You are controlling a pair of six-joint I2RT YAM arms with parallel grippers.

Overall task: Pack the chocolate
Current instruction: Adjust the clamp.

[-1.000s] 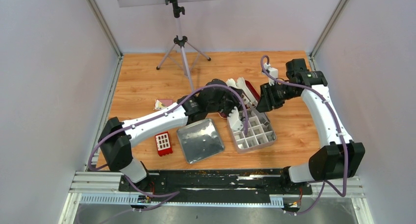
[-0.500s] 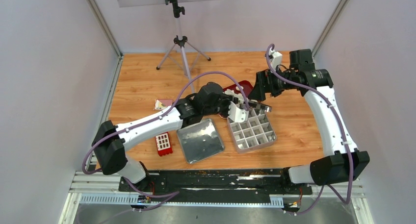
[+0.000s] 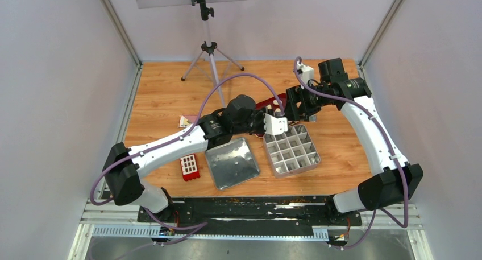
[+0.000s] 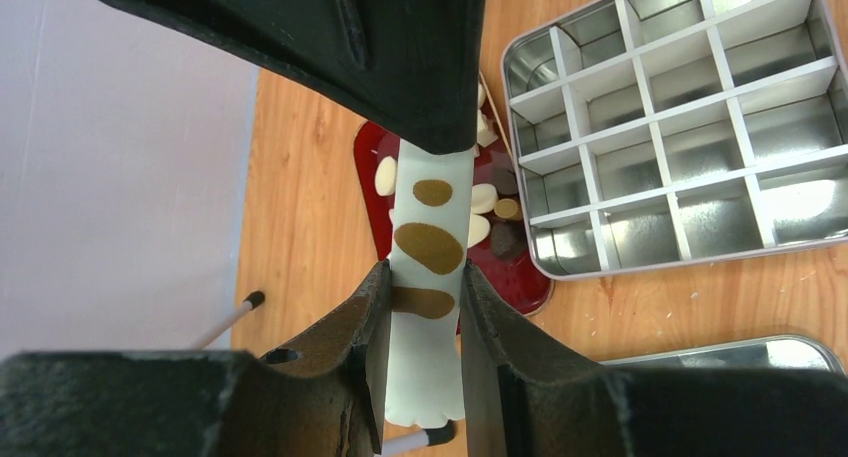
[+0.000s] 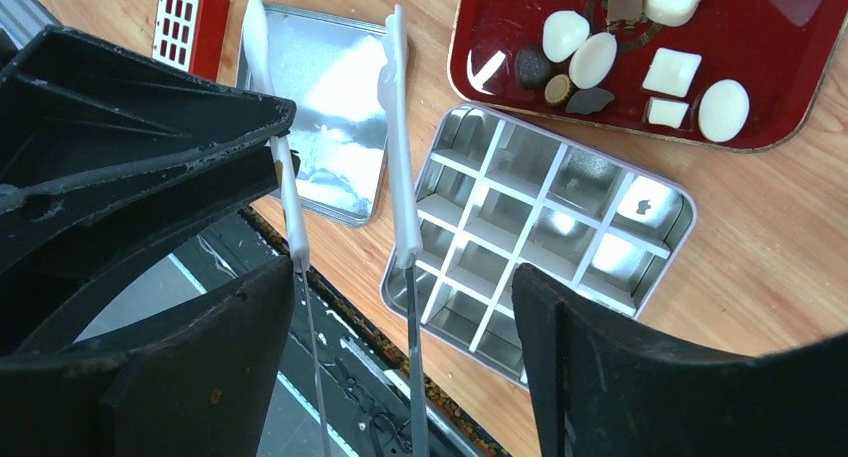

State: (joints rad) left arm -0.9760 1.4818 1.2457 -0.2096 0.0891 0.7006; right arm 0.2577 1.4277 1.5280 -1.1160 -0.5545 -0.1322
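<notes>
Left gripper (image 4: 424,299) clamps white brown-smeared tongs (image 4: 428,245). Right gripper (image 5: 400,277) spread wide, empty. Chocolate (image 5: 594,59) on red tray (image 5: 790,47), upper right.

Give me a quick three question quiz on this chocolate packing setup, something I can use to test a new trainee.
1. True or false: the compartments of the tin already hold chocolates.
2. Which tool grips the white spotted strip?
3. The chocolates lie on a tray coloured: A red, B blue, C green.
Key: 1 false, the compartments look empty. 2 the left tool. 3 A.
</notes>
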